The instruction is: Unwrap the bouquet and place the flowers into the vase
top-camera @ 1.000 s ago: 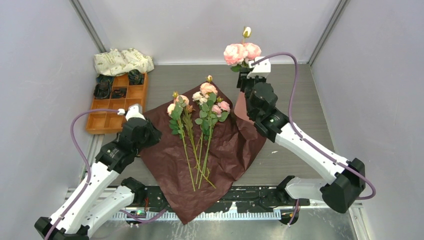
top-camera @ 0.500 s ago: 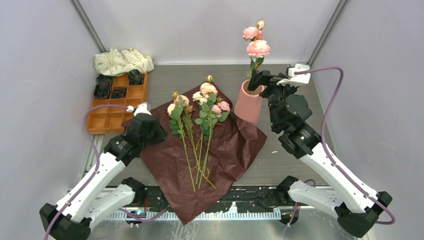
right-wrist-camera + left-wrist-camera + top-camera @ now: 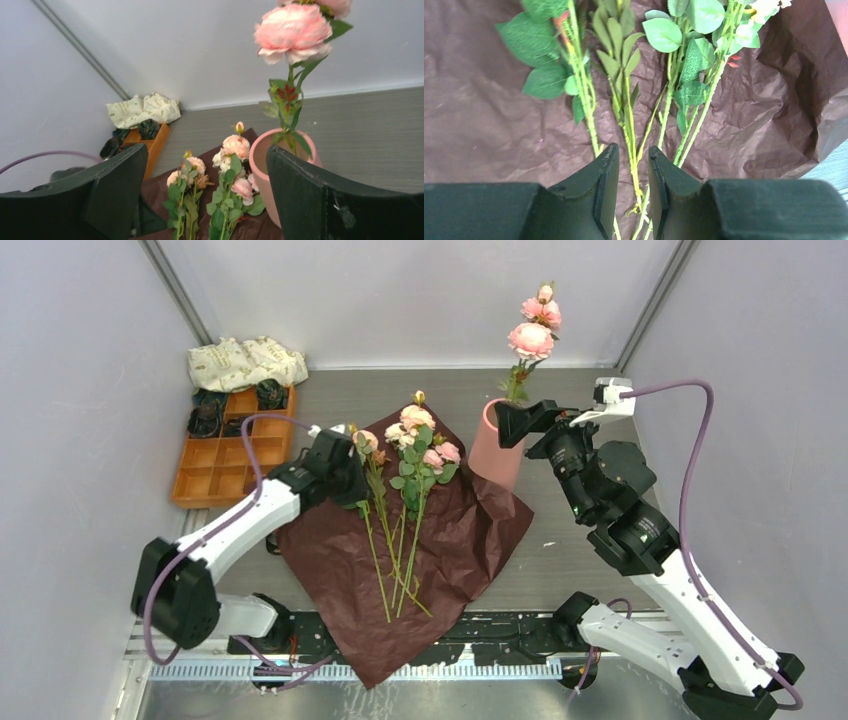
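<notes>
The bouquet lies unwrapped: its dark maroon paper [image 3: 455,540] is spread flat, with several flowers [image 3: 405,475] lying on it, blooms toward the back. The salmon-pink vase [image 3: 495,450] stands at the paper's back right corner. One pink rose stem [image 3: 531,340] stands in it. My right gripper [image 3: 522,423] hovers just right of the vase rim, open wide and empty; its view shows the vase [image 3: 260,160] and the bloom [image 3: 292,30]. My left gripper [image 3: 350,472] hangs over the left stems [image 3: 586,107], jaws a little apart above one stem, gripping nothing.
An orange compartment tray [image 3: 222,472] holding dark items sits at the back left, with a cream patterned cloth bundle [image 3: 245,362] behind it. Grey walls close in on three sides. Purple cables loop from both wrists.
My right gripper opened, let go of the rose stem now standing in the vase, and drew back to the right. My left arm swung right, over the flowers on the paper.
</notes>
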You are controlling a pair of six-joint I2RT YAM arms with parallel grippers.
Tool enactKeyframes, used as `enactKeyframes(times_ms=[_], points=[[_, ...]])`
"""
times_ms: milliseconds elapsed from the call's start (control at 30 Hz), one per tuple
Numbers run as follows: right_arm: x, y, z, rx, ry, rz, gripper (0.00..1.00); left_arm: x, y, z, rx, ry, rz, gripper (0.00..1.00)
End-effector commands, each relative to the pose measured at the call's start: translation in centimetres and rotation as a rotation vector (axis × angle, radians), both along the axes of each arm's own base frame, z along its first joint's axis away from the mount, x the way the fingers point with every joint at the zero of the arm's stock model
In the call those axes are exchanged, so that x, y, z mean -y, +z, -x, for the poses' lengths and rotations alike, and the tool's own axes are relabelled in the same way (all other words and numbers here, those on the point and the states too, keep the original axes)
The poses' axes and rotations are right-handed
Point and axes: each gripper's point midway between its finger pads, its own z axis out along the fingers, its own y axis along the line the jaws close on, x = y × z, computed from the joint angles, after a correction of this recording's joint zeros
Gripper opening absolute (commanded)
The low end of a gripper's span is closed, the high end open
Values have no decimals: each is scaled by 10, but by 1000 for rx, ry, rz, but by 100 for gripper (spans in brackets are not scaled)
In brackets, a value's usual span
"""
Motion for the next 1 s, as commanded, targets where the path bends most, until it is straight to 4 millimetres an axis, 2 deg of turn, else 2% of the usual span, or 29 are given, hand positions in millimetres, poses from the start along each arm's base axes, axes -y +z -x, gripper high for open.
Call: enactKeyframes(times_ms=[0,233,433,467,533,633,800,967], points=[[-9,-2,13,-54,82,-55,91,43,14,-30,69,-91,49,29],[-15,-27,16,-123,115,-44,80,80,-9,-62,57,-129,-116,28],[-16,-40,20,-145,128,-53,80,100,-33,-84,43,-134,-184,30],[-17,-40,21,-145,133,-53,80,102,-41,-86,26,-135,-203,32],[-17,-42,22,-148,141,-51,81,106,-47,-91,21,-138,-229,37],[-17,-44,25,-147,151,-52,82,113,-45,-97,44,-144,-258,42],[-13,-48,29,-147,145,-54,82,120,-42,-102,54,-147,-269,43],[-10,-50,31,-149,139,-53,82,124,-29,-94,80,-143,-275,43]])
